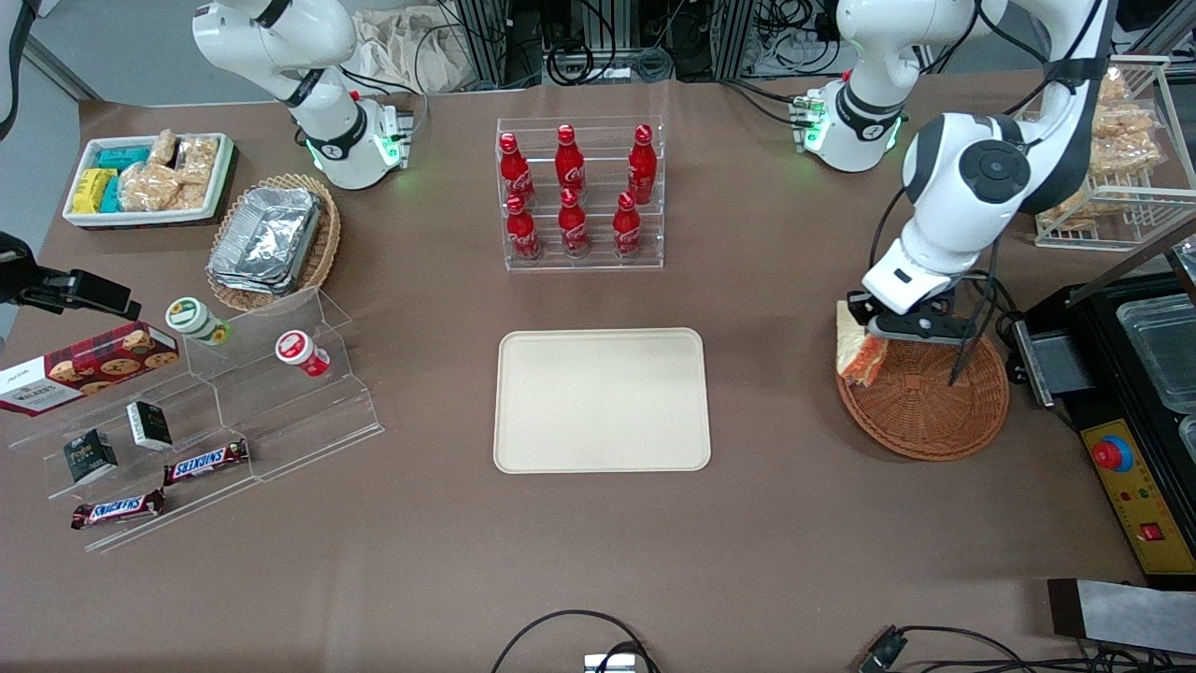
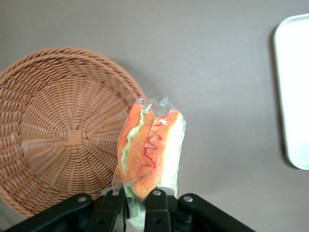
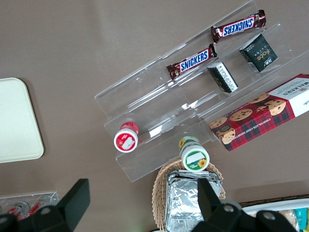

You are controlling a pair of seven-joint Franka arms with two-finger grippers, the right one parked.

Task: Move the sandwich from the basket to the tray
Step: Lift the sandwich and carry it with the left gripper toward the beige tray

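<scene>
My gripper (image 1: 874, 329) (image 2: 134, 205) is shut on the sandwich (image 1: 860, 353) (image 2: 150, 150), a wrapped wedge of white bread with orange and pale green filling. It holds the sandwich lifted over the rim of the round reddish-brown basket (image 1: 934, 402) (image 2: 58, 135), on the side facing the tray. The basket holds nothing else. The cream-beige tray (image 1: 602, 399) (image 2: 294, 87) lies flat on the brown table, apart from the basket toward the parked arm's end.
A clear rack of red bottles (image 1: 581, 192) stands farther from the front camera than the tray. A black machine with a red button (image 1: 1121, 411) sits beside the basket at the working arm's end. Acrylic steps with snacks (image 1: 187, 421) and an oval basket of foil containers (image 1: 271, 238) lie toward the parked arm's end.
</scene>
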